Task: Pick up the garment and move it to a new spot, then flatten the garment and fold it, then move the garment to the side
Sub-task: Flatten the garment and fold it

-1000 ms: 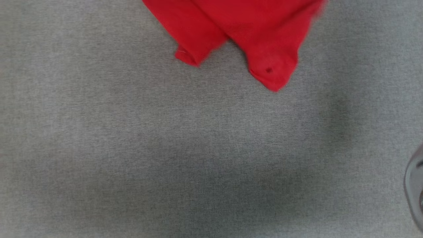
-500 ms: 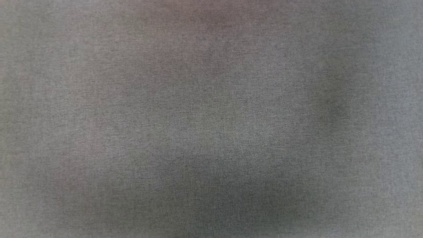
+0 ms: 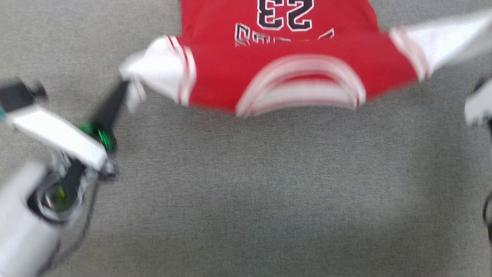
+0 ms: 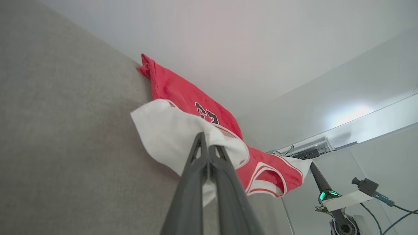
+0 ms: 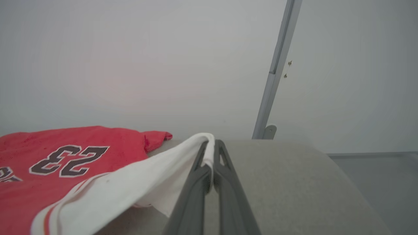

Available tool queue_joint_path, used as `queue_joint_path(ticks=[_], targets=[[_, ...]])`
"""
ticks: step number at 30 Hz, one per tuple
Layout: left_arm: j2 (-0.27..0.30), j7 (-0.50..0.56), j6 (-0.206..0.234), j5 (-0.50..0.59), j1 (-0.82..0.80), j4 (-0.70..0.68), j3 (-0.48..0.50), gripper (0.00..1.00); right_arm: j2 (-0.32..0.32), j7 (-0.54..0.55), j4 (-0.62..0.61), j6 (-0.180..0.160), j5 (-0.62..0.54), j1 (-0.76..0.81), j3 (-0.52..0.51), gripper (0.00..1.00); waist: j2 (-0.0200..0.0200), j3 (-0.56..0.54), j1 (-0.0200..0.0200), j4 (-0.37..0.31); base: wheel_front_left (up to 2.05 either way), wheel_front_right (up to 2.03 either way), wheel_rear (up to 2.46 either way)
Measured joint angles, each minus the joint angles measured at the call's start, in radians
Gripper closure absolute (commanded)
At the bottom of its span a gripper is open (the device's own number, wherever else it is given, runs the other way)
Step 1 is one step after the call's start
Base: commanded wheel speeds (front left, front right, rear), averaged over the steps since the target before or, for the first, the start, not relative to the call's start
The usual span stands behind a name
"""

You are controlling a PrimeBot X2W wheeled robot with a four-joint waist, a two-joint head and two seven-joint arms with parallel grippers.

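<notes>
Garment (image 3: 292,77): red jersey T-shirt, front up over the grey cloth-covered surface (image 3: 246,192), at the far middle of the head view. The collar faces the robot and the hem runs off the top edge.

Left to right:
- Left gripper (image 3: 125,86): jaws closed on the edge of the white left sleeve (image 3: 161,73) and pulling it outward.
- Striped collar (image 3: 303,84): bowed toward the robot and blurred.
- Black "23" (image 3: 286,13) and lettering: these read upside down from the head.
- Right sleeve (image 3: 442,38): white and stretched toward the frame's right edge.
- Right gripper (image 5: 212,143): jaws closed on that sleeve's end, with the cloth pinched at the tips.

Change:
- A second ago the head view had only two red corners of the garment at its top edge.
- Half a second ago it had bare grey surface.
- Now the chest, collar and both sleeves are spread across it.
- The head camera may itself have shifted, so not all of this is the shirt's own movement.

Judgement: the garment is apparently being laid out at the new spot, and flattening is under way with the sleeves drawn apart. Folding has not yet begun.

Views compared:
- The head view is smeared and cuts off the right fingertips.
- The left wrist view shows the left grip sharply, a far red corner at the surface's back edge, and the right gripper's dark finger meeting the opposite sleeve.
- The right wrist view shows the body still partly raised while its sleeve rises off the surface. Behind stand a pale wall and a metal post (image 5: 277,65).
</notes>
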Motion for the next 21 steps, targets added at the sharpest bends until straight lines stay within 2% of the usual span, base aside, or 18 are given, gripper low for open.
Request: queue_joint_path(ticks=[5, 10, 14, 21], targets=[[-0.010, 0.006, 0.000, 0.006, 0.211, -0.050, 0.037, 1.00, -0.038, 0.103, -0.177, 0.000, 0.089, 0.280, 0.022, 1.00, 0.0000, -0.026, 0.0000, 0.008, 0.00, 0.00, 0.00], [-0.009, 0.010, 0.000, 0.048, 0.364, -0.115, 0.075, 1.00, -0.074, 0.184, -0.288, 0.000, 0.151, 0.508, 0.017, 1.00, 0.0000, -0.052, 0.0000, 0.021, 0.00, 0.00, 0.00], [0.002, 0.014, 0.000, 0.092, 0.459, -0.160, 0.083, 1.00, -0.052, 0.218, -0.343, 0.000, 0.167, 0.653, -0.027, 1.00, 0.0000, -0.061, 0.0000, 0.040, 0.00, 0.00, 0.00], [0.028, -0.020, 0.000, 0.160, 0.599, -0.221, 0.069, 1.00, 0.026, 0.226, -0.450, 0.000, 0.181, 0.853, -0.059, 1.00, 0.0001, -0.054, 0.0000, 0.059, 0.00, 0.00, 0.00]])
